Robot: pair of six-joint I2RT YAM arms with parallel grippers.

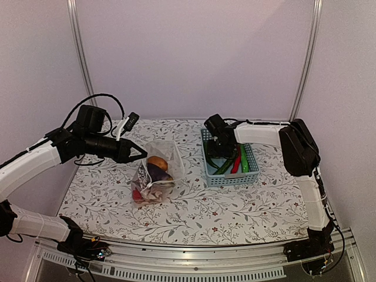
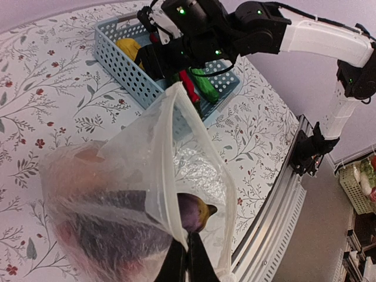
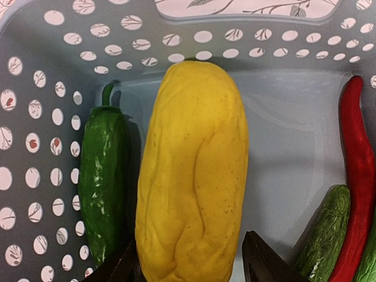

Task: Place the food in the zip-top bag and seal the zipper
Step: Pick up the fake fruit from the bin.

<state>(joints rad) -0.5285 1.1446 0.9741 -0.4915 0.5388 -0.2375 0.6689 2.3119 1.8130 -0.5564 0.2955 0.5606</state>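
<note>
The zip-top bag sits on the flower-patterned desk, left of its middle and well apart from the near edge. The left pincer is clenched on the bag's mouth edge. In the left wrist view its fingertips pinch the clear rim and hold it raised. The zipper is unsealed and the mouth gapes wide.

Inside the bag lie a dark purple eggplant, a brown potato and red round pieces at the near end.

The light-blue basket stands right of the middle, toward the far edge, just beside the bag but apart from it. The right pincer reaches down into the basket's left half. In its own view the right pincer is released, with one finger on each side of the near end of the yellow lemon-like piece. The fingers are close against that piece, but I cannot tell whether they press on it.

The yellow piece lies lengthwise on the basket floor. A dark green piece with a curled stalk lies between it and the perforated wall. On the other side, apart from it, are a red chili and a green cucumber, touching each other.
</note>
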